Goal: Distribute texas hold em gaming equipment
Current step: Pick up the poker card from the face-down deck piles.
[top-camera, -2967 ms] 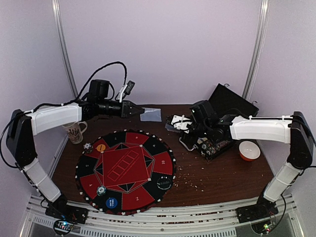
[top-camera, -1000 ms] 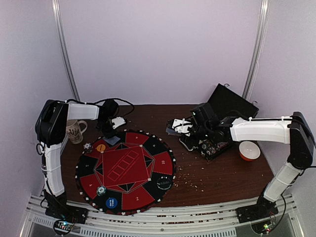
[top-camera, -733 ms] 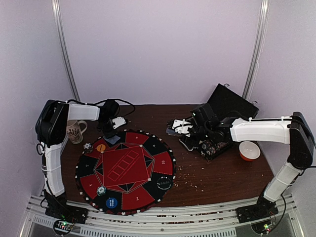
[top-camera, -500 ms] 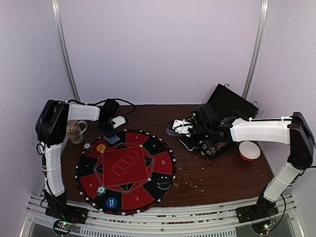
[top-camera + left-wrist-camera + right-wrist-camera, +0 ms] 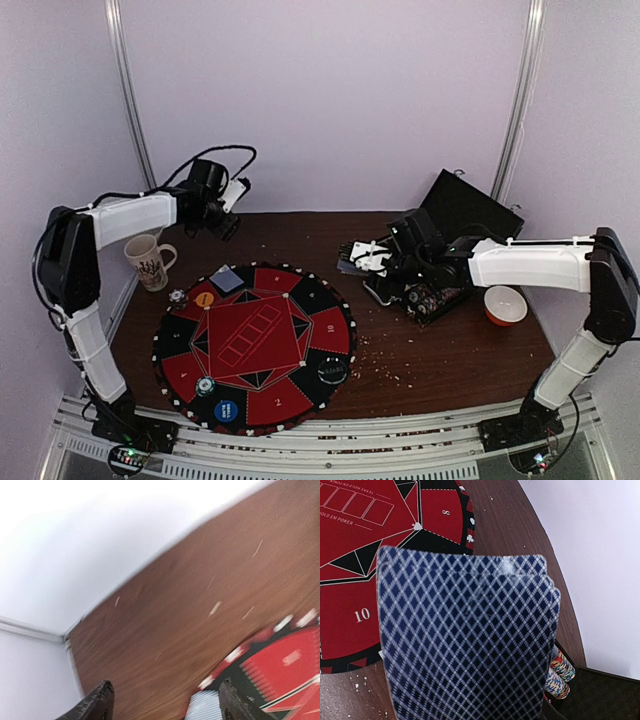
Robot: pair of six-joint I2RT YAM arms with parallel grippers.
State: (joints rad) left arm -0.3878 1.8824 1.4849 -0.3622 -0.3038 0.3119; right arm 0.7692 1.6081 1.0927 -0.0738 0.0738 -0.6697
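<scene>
One grey-blue-backed playing card [image 5: 227,279] lies flat on the far-left rim of the round red-and-black mat [image 5: 250,340]. My left gripper [image 5: 222,222] hangs open and empty above and behind it. In the left wrist view its fingers [image 5: 97,706] stand wide apart over the brown table, with the card [image 5: 205,711] low between them. My right gripper [image 5: 360,255] is shut on a deck of playing cards [image 5: 465,635] that fills its wrist view and hides the jaws. Striped poker chips [image 5: 178,296], a yellow disc [image 5: 204,298], a blue disc [image 5: 226,410] and a black disc [image 5: 332,370] sit on the mat.
The black hinged case [image 5: 455,215] stands open at the back right, with stacks of chips [image 5: 560,672] in it. A red-and-white bowl [image 5: 504,305] is at the right. A patterned mug [image 5: 148,262] stands at the left, beside the mat. Crumbs dot the table right of the mat.
My left gripper opened, left the card on the mat's far-left rim, and lifted up and back towards the wall. The right arm with the deck has barely moved.
</scene>
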